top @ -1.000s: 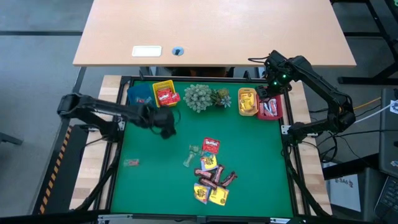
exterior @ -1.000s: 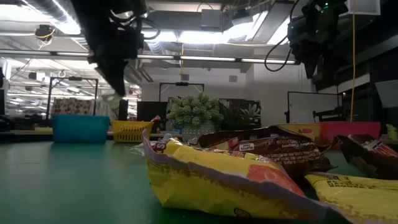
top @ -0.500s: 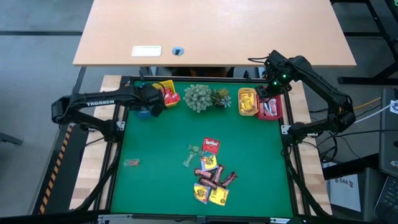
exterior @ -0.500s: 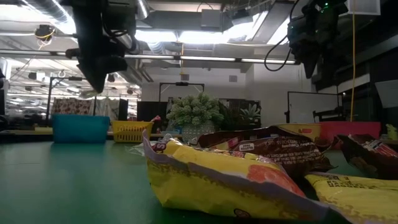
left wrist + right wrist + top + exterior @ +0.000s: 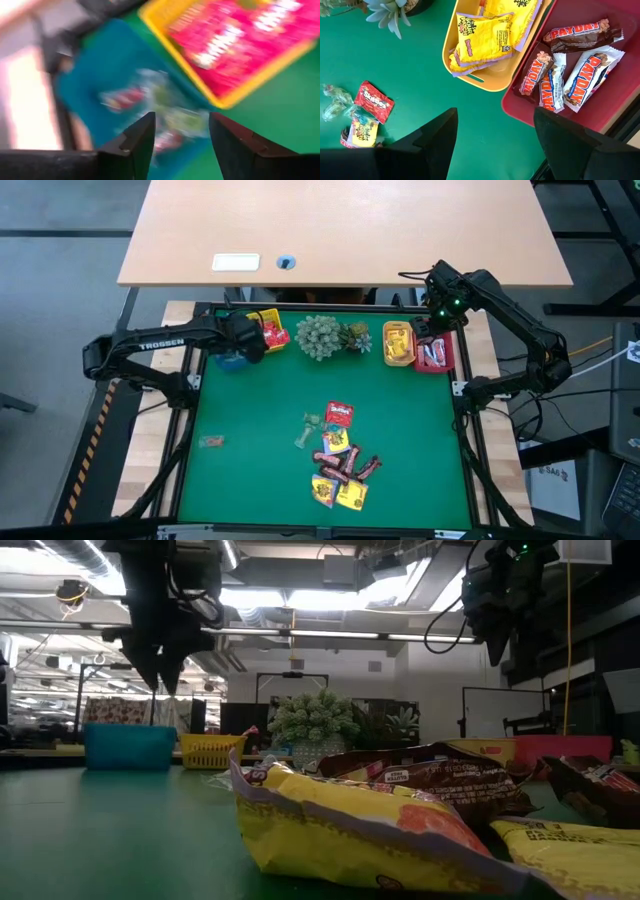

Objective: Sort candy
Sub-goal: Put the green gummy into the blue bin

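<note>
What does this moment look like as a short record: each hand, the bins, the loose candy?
left hand: open, above the blue bin; clear-wrapped sweets in view beneath it
right hand: open, empty, above the orange bin and the red bin
yellow bin: red packets
orange bin: yellow packets
red bin: nut bars
loose candy: mixed pile on the green mat, one stray piece at its left side
plant cluster: between the bins

Both arms reach to the far edge, jaws apart.
Left gripper [image 5: 238, 350] hangs raised, fingers [image 5: 134, 145] spread with nothing between them; right gripper [image 5: 432, 330] hovers high, fingers [image 5: 434, 135] wide, nothing between.
</note>
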`<state>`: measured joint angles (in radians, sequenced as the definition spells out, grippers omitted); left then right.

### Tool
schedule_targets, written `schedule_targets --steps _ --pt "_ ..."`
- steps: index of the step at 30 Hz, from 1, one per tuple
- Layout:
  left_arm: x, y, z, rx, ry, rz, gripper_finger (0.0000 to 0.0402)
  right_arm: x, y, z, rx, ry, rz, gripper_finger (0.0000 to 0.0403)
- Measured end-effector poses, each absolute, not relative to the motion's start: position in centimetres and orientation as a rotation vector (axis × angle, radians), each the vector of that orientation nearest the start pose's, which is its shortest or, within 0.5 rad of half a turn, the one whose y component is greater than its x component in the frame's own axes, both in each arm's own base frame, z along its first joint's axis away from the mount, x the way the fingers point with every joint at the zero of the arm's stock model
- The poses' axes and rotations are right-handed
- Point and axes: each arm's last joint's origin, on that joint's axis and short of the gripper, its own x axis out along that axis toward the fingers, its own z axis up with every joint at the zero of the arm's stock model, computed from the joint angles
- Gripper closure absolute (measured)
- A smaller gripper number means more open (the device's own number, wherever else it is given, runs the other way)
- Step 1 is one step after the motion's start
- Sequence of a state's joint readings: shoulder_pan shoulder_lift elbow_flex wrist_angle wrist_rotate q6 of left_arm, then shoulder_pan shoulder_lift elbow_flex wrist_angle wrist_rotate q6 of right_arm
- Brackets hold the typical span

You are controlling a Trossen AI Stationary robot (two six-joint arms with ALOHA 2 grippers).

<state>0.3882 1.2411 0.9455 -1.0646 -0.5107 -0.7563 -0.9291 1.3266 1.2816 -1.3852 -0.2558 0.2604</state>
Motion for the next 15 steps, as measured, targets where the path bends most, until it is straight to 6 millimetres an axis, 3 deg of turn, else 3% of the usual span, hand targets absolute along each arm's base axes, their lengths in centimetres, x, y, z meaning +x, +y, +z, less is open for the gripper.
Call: schedule_targets --steps 7,15 --pt "21.1 7.4 25.0 -0.697 0.975 0.855 0.0223 13.6 -16.9 31.4 1.032 1.148 -0.720 0.0141" --pt "25.5 1.9 25.7 -0.433 0.832 0.421 0.0224 13.6 -16.9 31.4 1.032 1.148 -0.720 0.0141"
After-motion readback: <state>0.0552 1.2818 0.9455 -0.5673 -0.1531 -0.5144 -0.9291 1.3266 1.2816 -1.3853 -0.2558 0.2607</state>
